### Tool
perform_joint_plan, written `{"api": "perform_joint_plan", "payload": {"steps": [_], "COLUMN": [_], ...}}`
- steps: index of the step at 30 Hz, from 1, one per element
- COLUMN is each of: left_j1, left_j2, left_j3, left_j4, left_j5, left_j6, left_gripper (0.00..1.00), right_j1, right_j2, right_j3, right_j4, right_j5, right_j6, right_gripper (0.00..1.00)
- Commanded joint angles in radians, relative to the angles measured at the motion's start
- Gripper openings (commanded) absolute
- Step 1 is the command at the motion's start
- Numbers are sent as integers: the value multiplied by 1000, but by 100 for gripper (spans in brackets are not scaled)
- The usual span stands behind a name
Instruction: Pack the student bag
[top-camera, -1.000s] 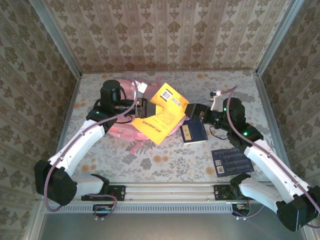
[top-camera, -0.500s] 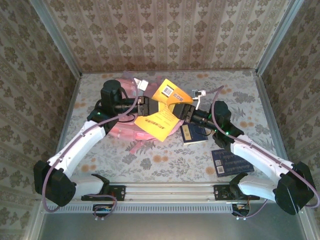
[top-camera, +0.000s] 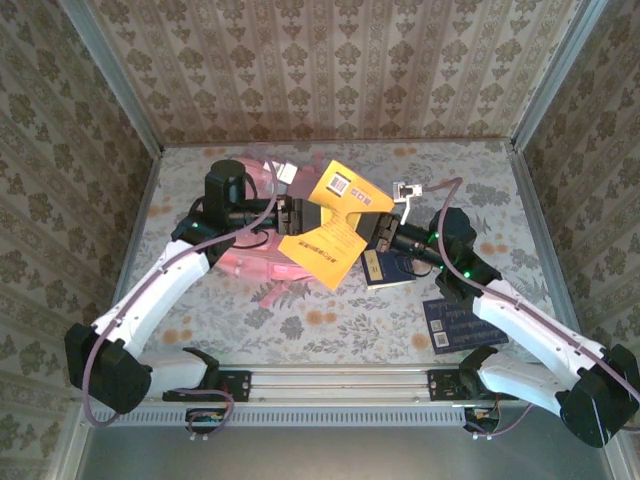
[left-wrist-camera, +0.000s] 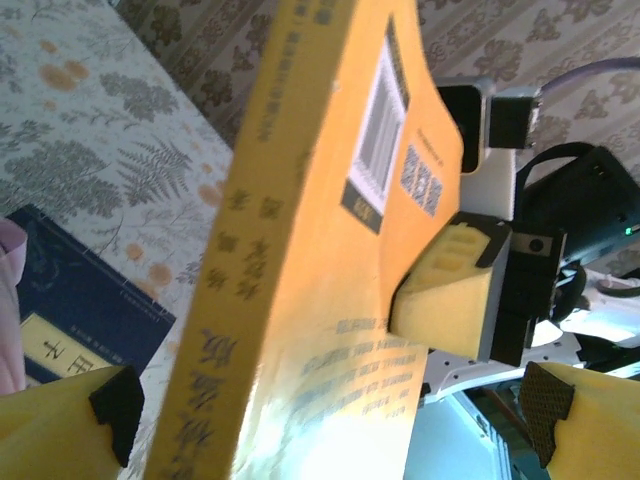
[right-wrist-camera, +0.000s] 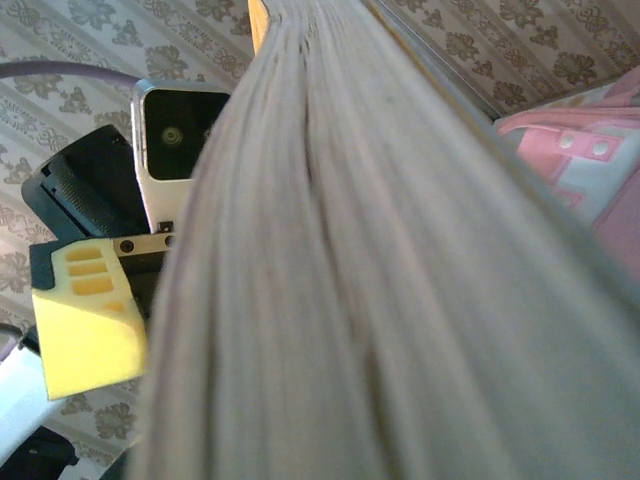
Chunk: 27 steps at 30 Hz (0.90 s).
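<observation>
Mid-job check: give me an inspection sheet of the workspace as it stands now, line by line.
Surface: table under a floral cloth, flat.
Job's things: pink backpack lies left of centre, under the left arm; yellow book is held up, tilted, between the arms.
Clutter: two dark blue books flat on the cloth, one by the backpack, one nearer the right arm's base.
Grippers: left gripper has its jaws open around the book's left end; right gripper has its jaws shut on the right end.
Cables: purple cable loops clear of the book.
Surroundings: wallpapered walls, metal frame.
</observation>
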Motion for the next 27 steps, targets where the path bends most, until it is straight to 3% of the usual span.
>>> {"api": "perform_joint_plan", "payload": {"steps": [1, 10, 16, 24, 27], "left_j1": [25, 42, 29, 9, 1], "left_j2": [-32, -37, -42, -42, -38], "left_j3": [25, -68, -112, -116, -113], "left_j4": [-108, 25, 106, 131, 145], "left_j5": [-28, 31, 84, 137, 155], "left_j6": [75, -23, -33, -25, -24], "left_gripper": [100, 100, 83, 41, 17], "right_j1": [-17, -29, -36, -54, -56], "right_j2": [-40, -68, -60, -46, -42], "right_j3": [18, 16, 25, 48, 51], "right_j4": [9, -34, -51, -113, -124], "right_j5": [-50, -120, -145, -166, -170], "right_j6": [-26, -17, -6, -6, -7], "right_gripper": [0, 0, 0, 0, 0]}}
